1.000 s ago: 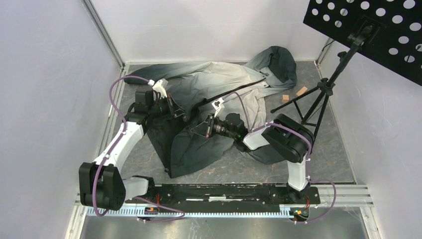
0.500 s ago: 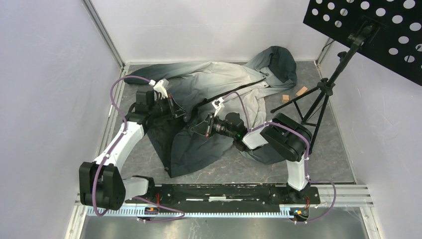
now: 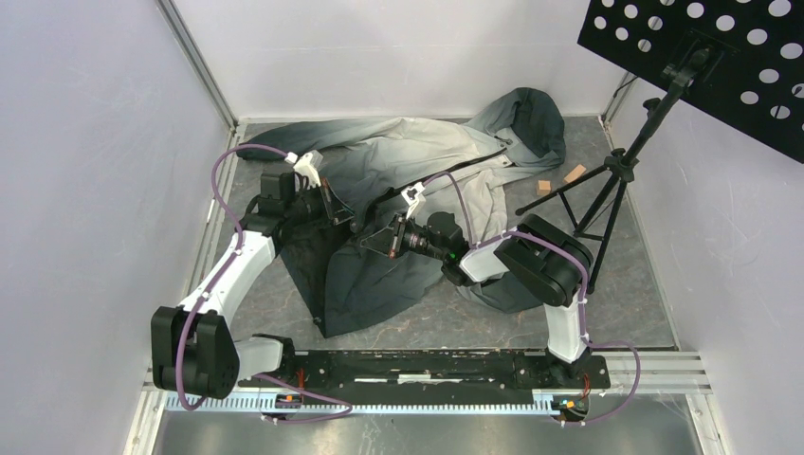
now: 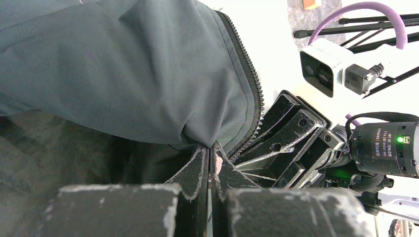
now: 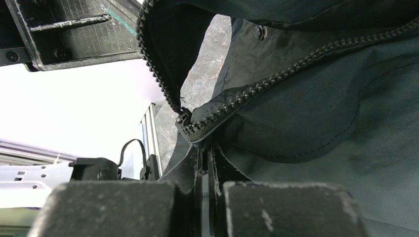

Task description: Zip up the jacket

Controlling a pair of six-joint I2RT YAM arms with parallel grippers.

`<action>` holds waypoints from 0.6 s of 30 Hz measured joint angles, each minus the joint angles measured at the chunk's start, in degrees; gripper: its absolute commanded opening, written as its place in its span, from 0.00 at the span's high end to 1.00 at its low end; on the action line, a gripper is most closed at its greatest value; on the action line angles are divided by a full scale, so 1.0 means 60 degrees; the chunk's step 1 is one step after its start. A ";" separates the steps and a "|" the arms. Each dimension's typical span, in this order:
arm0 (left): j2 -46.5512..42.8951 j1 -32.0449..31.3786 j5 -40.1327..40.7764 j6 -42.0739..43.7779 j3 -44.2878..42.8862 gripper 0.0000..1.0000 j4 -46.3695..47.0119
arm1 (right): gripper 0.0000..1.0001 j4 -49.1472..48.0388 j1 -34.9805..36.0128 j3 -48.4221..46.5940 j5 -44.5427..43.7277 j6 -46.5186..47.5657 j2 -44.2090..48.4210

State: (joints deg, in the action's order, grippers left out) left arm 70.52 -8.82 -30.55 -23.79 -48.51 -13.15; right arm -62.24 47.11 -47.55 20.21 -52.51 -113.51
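The jacket (image 3: 417,152) sprawls mid-table (image 3: 635,284), hood by the back wall, a tripod (image 3: 607,185) crowding its right. It fades from teal to pale, zipper (image 5: 257,89) undone. The left gripper (image 4: 210,159) and right gripper (image 5: 205,144) are both clenched on its zipper edges.

The jacket (image 3: 417,156) fades from dark teal-grey mid-frame to pale grey-white above, its zipper (image 5: 232,101) teeth black. My fingers (image 4: 193,174) are black, scuffed pale at the edges. The surface (image 3: 626,275) is mottled grey, stone-patterned. Purple cables (image 3: 213,190) trail my white-and-black arms (image 3: 237,270). Upper right, a black panel (image 3: 683,19) dotted with pale holes
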 measured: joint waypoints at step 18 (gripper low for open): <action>-0.0011 -0.0011 0.0025 0.0000 0.0000 0.98 0.0011 | 1.00 -0.0656 -0.0109 0.0106 0.0087 -0.1096 -0.0007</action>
State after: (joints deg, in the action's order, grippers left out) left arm 70.46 -8.88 -30.39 -23.79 -48.51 -13.08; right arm -66.17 46.46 -46.92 20.73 -59.09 -113.56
